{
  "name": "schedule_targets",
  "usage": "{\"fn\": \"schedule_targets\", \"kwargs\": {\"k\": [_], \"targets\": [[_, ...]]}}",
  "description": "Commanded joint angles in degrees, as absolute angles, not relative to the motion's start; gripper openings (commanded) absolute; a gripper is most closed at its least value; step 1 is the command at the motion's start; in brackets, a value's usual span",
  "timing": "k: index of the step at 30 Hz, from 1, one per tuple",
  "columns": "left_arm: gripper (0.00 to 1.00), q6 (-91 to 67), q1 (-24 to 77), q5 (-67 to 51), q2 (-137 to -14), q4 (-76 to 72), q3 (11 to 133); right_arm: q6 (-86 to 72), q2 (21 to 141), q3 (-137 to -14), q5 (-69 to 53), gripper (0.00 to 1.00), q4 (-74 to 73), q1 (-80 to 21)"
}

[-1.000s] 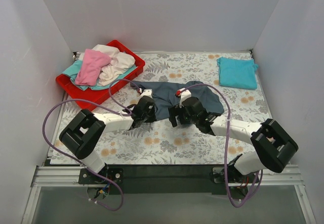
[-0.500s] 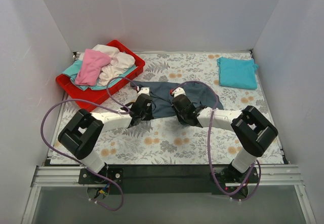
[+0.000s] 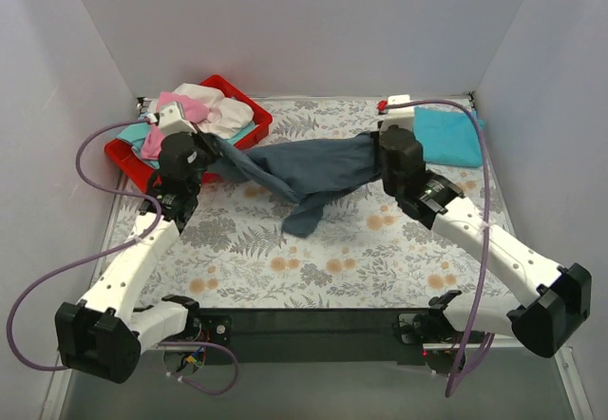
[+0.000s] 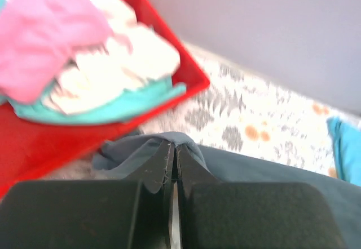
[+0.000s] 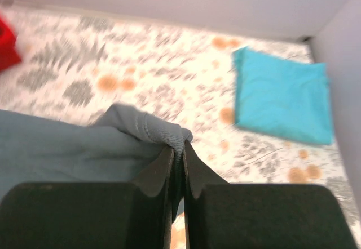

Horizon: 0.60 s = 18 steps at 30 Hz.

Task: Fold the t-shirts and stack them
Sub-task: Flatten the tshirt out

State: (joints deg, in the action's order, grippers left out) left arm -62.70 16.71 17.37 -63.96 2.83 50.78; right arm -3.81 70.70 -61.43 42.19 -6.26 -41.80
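Observation:
The slate grey-blue t-shirt (image 3: 304,168) hangs stretched above the table between both grippers, its middle sagging to a point toward the cover. My left gripper (image 3: 211,149) is shut on the shirt's left edge beside the red tray; in the left wrist view the fingers (image 4: 175,145) pinch a fold of grey cloth (image 4: 265,170). My right gripper (image 3: 380,149) is shut on the right edge; in the right wrist view the hem (image 5: 158,130) is clamped at the fingertips (image 5: 177,147). A folded turquoise t-shirt (image 3: 446,137) lies at the back right.
The red tray (image 3: 258,116) at the back left holds pink (image 4: 39,46), cream-white (image 3: 228,114) and teal (image 4: 113,111) shirts in a heap. The floral table cover (image 3: 380,258) spreads below. White walls close in on three sides.
The right gripper shut on the grey shirt. Both arms then rose and swung apart toward the back, lifting the shirt off the table and stretching it between them.

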Motion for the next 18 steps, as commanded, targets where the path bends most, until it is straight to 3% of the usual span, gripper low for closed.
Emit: {"fn": "schedule_targets", "kwargs": {"k": [1,10,13,14,15,18], "targets": [[0.0,-59.15,13.29,18.72,-62.49,5.53,53.08,-0.17,67.5,-64.51,49.05,0.01,-6.33,-36.75],[0.0,-61.61,5.01,12.66,-71.44,3.08,50.19,-0.53,76.53,-65.47,46.94,0.01,-2.82,-23.83],[0.0,-62.31,5.01,8.54,-75.58,1.59,49.23,-1.05,82.69,-67.67,45.62,0.3,-3.07,-22.24],[0.0,-62.58,5.01,7.57,-76.63,0.8,48.87,-2.1,83.23,-67.5,45.01,0.61,-3.69,-22.58],[0.0,-62.67,5.01,6.34,-76.99,0.44,48.43,-2.63,82.36,-66.72,42.82,0.68,-3.95,-23.89],[0.0,-62.84,5.01,6.15,-77.78,0.35,47.64,-4.74,77.88,-62.24,38.0,0.77,-3.87,-28.98]]}}
